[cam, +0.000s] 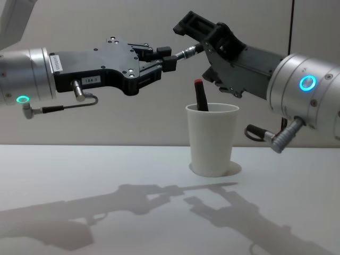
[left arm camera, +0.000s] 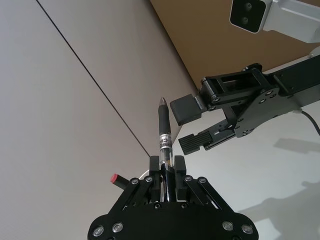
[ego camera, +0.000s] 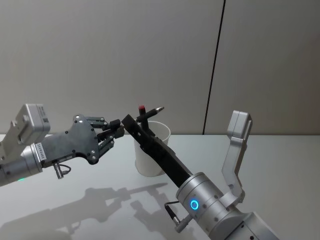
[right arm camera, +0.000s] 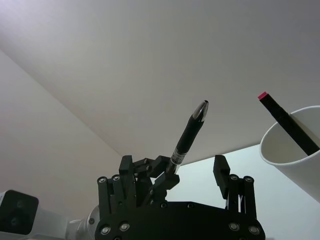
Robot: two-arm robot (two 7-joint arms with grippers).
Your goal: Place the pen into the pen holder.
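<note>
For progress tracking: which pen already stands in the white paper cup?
The red-ended black pen; the silver-tipped pen sits in the left gripper's jaws.

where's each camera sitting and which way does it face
Head: up high, looking down at the pen holder; left arm and right arm show.
Chest: lower, looking across the table at the holder's side; both arms show.
Left wrist: behind the left hand, looking along its gripped pen toward the open right hand.
Right wrist: behind the right hand, looking up past pen and holder rim.
All four share the pen.
</note>
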